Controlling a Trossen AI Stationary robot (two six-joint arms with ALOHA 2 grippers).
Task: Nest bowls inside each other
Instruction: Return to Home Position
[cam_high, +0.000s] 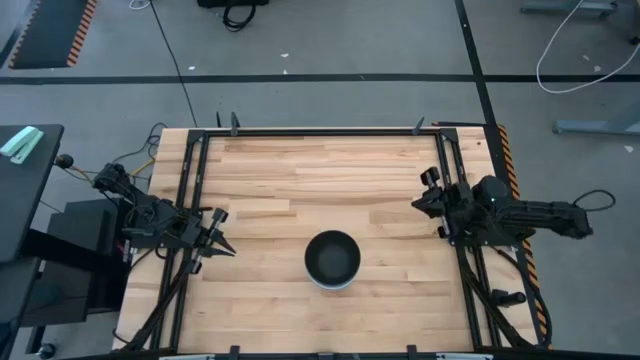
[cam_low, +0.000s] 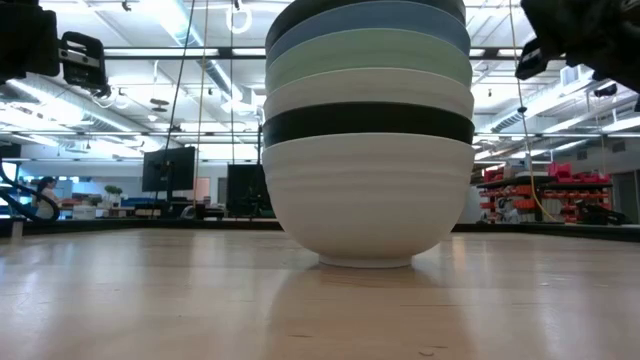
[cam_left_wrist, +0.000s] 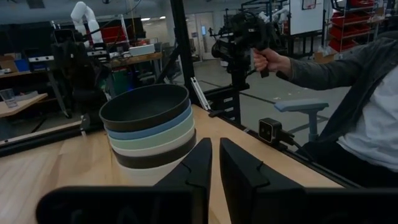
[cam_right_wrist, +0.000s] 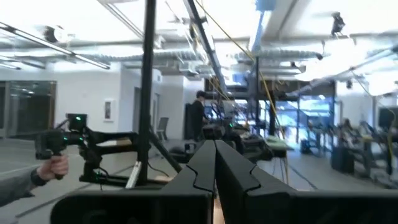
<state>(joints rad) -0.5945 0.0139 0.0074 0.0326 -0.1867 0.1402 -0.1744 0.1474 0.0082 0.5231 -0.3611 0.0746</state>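
The bowls (cam_high: 332, 259) stand as one nested stack on the table's near middle. In the low view the stack (cam_low: 368, 130) reads, from the bottom, white, black, white, mint green, blue, with a black bowl on top. The lowest white bowl rests on its foot on the wood. My left gripper (cam_high: 225, 243) hovers shut near the table's left edge, pointing toward the stack (cam_left_wrist: 149, 134). My right gripper (cam_high: 420, 203) is shut near the right edge, well apart from the stack. Neither gripper touches a bowl.
A black metal frame (cam_high: 320, 131) runs around the wooden tabletop (cam_high: 300, 180). A person in a grey sleeve (cam_left_wrist: 348, 68) is beyond the table's near side, holding the handle of a black control arm. That person's hand (cam_right_wrist: 53, 165) also shows in the right wrist view.
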